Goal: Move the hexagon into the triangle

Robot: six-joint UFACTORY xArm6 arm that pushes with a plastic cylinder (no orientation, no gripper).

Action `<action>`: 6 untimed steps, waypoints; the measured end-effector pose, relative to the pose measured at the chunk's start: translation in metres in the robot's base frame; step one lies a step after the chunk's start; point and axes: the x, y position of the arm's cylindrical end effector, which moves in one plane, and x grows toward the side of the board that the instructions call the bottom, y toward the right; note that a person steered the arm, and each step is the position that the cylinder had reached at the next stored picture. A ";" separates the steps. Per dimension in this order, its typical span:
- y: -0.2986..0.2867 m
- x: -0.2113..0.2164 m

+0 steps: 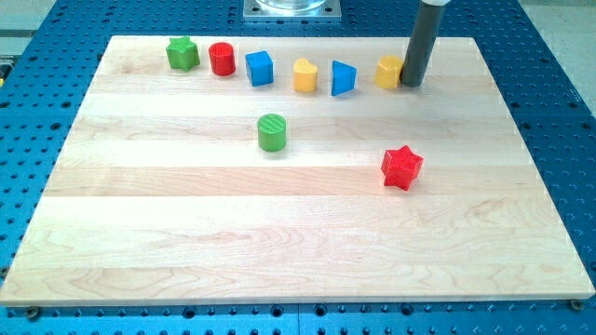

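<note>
Tip (411, 84) is down on the board (140, 233), on the view's right side of the yellow hexagon (388, 72) and touching it or as near as makes no difference. No jaws on this tool, just a bare rod, so nothing is gripped; contact is side-on only.

Hexagon sits immediately toward the view's left of my tip. Blue triangle (343, 78) is next beyond it on that line, a small gap between the two. Past the triangle, same row: yellow heart (304, 75), blue cube (260, 68), red cylinder (222, 59), green star (182, 53).

Green cylinder (272, 132) is toward the view's bottom-left of my tip, well apart. Red star (402, 167) is toward the view's bottom, also well apart. Neither is in the push path.

My read on the step: push is set up, travel is short, direction is the view's left and a touch toward the bottom, since the triangle sits slightly lower than the hexagon.

How I'd do it well:
- Keep the push line through the hexagon's centre, else it spins off the rod and slips toward the top edge.
- Go slow, stop on first contact with the triangle.
- Overshoot risk: the triangle gets shoved into the heart and the row chains.
- The board's top edge is near, so no drift toward the view's top.
</note>
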 end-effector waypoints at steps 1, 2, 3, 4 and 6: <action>0.027 0.024; 0.052 -0.033; 0.013 -0.063; -0.013 -0.032; -0.023 -0.005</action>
